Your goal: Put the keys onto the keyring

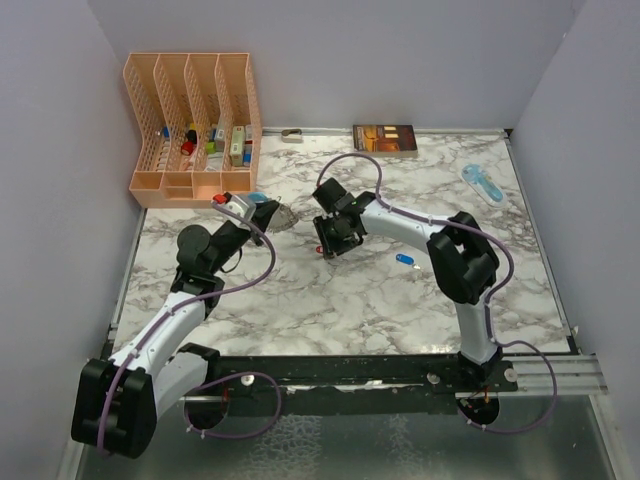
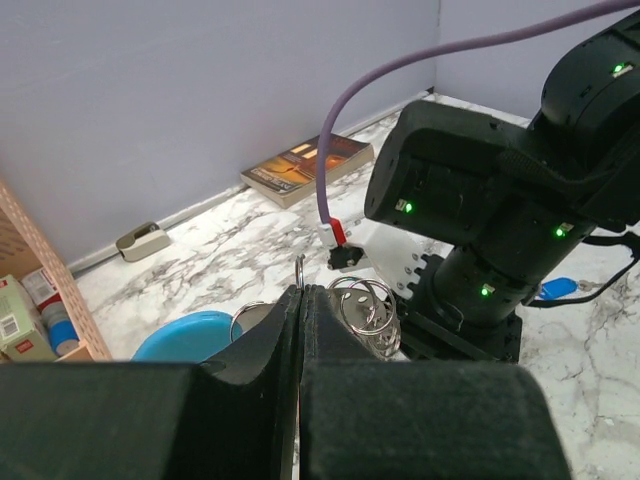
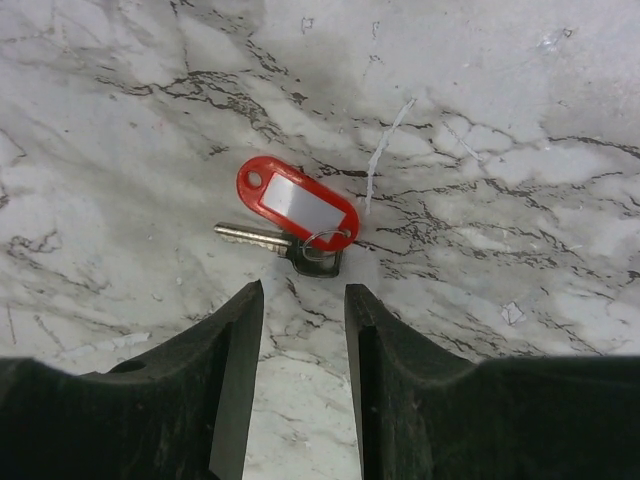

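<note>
In the left wrist view, the left gripper (image 2: pixel 301 295) is seen pressed together, pinching a thin wire of the keyring (image 2: pixel 366 306). Its rings lie just past the fingertips, beside the round blue dish (image 2: pixel 188 336). From above, only a grey clump is made out there. The right gripper (image 3: pixel 303 298) is shown spread in its own view, just short of the red key (image 3: pixel 297 204), which lies flat on the marble table (image 3: pixel 520 120). The blue key (image 1: pixel 405 260) is seen from above, lying apart to the right.

Red-tagged key (image 3: pixel 296 215) before parted gripper (image 3: pixel 303 292)
</note>
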`<action>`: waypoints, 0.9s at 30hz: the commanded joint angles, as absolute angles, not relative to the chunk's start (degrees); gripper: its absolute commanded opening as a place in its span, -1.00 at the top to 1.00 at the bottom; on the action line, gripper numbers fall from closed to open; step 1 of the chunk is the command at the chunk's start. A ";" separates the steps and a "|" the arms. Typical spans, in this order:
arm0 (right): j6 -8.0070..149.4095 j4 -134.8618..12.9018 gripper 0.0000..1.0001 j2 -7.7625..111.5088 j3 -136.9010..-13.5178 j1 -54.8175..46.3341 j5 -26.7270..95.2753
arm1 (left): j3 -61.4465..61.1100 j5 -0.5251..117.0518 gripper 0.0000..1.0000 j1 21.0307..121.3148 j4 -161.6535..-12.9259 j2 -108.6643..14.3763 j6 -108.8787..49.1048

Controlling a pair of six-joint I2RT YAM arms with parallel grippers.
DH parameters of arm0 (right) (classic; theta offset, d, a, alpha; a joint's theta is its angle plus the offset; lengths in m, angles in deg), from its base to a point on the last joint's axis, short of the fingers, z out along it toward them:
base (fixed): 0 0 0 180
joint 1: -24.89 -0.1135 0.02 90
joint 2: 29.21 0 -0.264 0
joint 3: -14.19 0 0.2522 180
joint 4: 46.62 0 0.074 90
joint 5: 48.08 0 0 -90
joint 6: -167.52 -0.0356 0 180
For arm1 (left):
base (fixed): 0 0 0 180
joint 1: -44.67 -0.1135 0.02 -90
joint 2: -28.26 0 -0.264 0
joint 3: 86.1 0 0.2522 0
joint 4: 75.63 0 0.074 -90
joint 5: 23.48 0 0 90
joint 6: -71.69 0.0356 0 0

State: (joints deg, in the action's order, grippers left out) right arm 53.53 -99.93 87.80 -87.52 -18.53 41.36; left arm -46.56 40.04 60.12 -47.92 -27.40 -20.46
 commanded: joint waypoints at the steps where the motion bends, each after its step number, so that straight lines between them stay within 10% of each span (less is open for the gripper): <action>1: 52.50 -100.85 0.23 90.65 -89.37 -18.69 43.85 | -46.73 41.55 1.00 59.74 -45.37 -25.70 -20.00; 12: 53.67 -101.28 0.27 94.90 -93.56 -18.71 45.89 | -46.85 41.74 1.00 59.66 -44.79 -25.68 -19.90; 27: 54.17 -102.73 0.98 92.31 -89.83 -18.54 48.08 | -46.59 41.59 1.00 59.57 -44.04 -26.21 -20.47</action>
